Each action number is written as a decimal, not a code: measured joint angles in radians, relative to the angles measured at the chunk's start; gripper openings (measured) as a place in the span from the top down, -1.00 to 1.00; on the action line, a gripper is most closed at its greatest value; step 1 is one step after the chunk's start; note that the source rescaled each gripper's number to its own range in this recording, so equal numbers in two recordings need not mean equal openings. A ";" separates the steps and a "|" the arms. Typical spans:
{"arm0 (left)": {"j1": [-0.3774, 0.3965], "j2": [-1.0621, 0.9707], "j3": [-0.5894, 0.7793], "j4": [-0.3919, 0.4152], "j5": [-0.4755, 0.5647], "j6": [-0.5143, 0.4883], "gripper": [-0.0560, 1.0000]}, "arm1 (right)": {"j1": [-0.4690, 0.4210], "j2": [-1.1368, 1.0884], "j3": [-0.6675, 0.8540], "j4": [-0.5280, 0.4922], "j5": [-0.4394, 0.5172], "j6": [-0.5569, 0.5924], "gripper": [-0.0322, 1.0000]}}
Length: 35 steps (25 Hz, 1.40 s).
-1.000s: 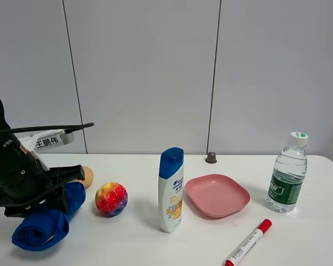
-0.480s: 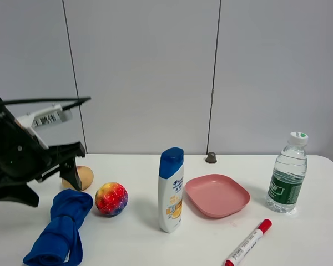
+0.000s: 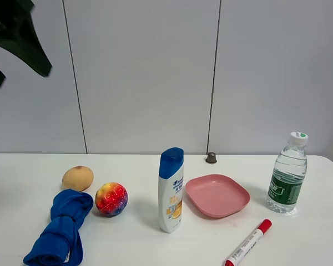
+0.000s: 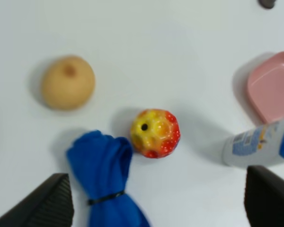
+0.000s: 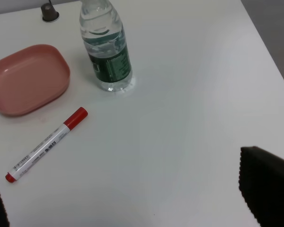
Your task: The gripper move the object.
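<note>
Looks like a lab test room: bare white bench (image 3: 155,249), plain grey panelled wall (image 3: 144,72), assorted props.

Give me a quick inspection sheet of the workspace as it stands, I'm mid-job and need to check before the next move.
Surface: white table, no spills seen.
Job's things: blue cloth lies bundled at the front left, free of any pincer, close beside the multicoloured ball.
Clutter: tan egg-shaped object behind the cloth; shampoo bottle upright; pink plate with nothing seen in it; water bottle upright, capped; red marker lying flat.
Grippers: left pincer open, high above the cloth and ball, holding nothing; right pincer open, above bare table.
Cables: nothing seen.
Surroundings: grey panelled wall; small dark knob at the table's back edge.
</note>
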 joint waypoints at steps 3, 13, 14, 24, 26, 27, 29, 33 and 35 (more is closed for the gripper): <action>0.000 -0.099 -0.060 0.094 0.147 0.015 -0.27 | 0.000 0.000 0.000 0.000 0.000 0.000 -1.00; 0.000 -0.433 -0.064 0.241 0.384 -0.011 -0.27 | 0.000 0.000 0.000 0.000 0.000 0.001 -1.00; 0.000 -0.473 -0.049 0.244 0.386 -0.011 -0.27 | 0.000 0.000 0.000 0.000 0.000 0.001 -1.00; 0.000 -0.890 0.352 0.227 0.390 -0.076 -0.27 | 0.000 0.000 0.000 0.000 0.000 0.001 -1.00; 0.000 -0.968 0.431 0.201 0.392 -0.079 -0.27 | 0.000 0.000 0.000 0.000 0.000 0.001 -1.00; 0.000 -1.012 0.467 0.193 0.392 -0.079 -0.27 | 0.000 0.000 0.000 0.000 0.000 0.001 -1.00; 0.000 -1.066 0.524 0.186 0.389 -0.078 -0.27 | 0.000 0.000 0.000 0.000 0.000 0.001 -1.00; 0.000 -1.143 0.600 0.183 0.328 -0.010 -0.27 | 0.000 0.000 0.000 0.000 0.000 0.001 -1.00; 0.000 -1.159 0.626 0.173 0.279 0.043 -0.27 | 0.000 0.000 0.000 0.000 0.000 0.001 -1.00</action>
